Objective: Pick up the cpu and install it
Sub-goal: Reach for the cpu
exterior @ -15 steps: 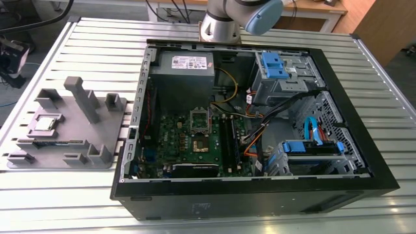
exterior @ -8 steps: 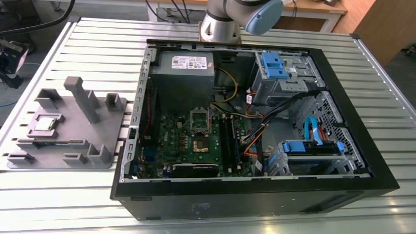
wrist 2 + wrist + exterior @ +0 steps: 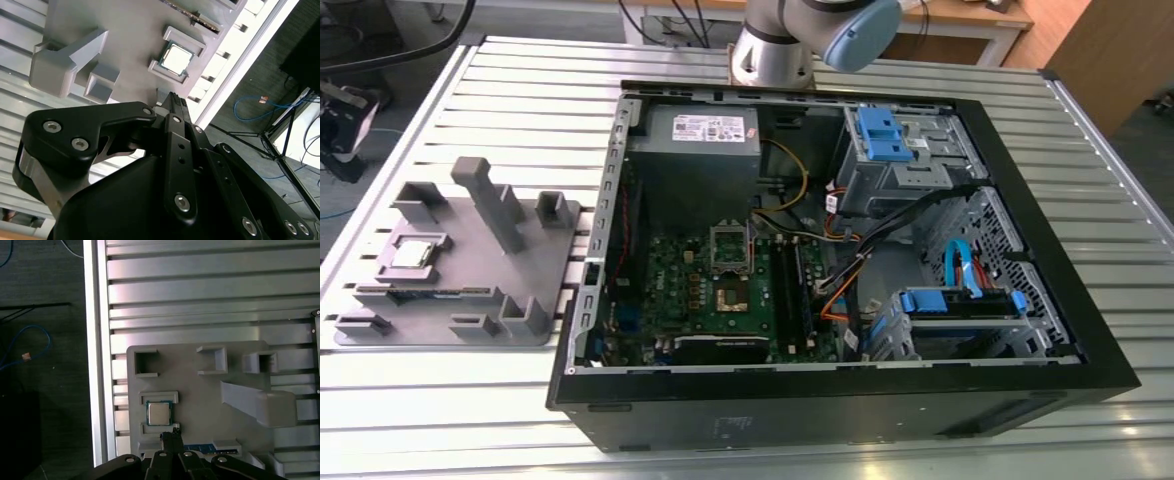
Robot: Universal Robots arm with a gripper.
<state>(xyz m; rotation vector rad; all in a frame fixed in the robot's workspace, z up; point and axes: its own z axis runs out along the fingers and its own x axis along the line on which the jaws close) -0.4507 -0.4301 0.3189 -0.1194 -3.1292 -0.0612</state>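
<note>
Over the holder (image 3: 200,405) near the cpu (image 3: 158,413), jaws hang seemingly closed

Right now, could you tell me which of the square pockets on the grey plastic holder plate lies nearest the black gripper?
The pocket holding the shiny silver square cpu, just ahead of the gripper; the three bare pockets sit farther off.
</note>
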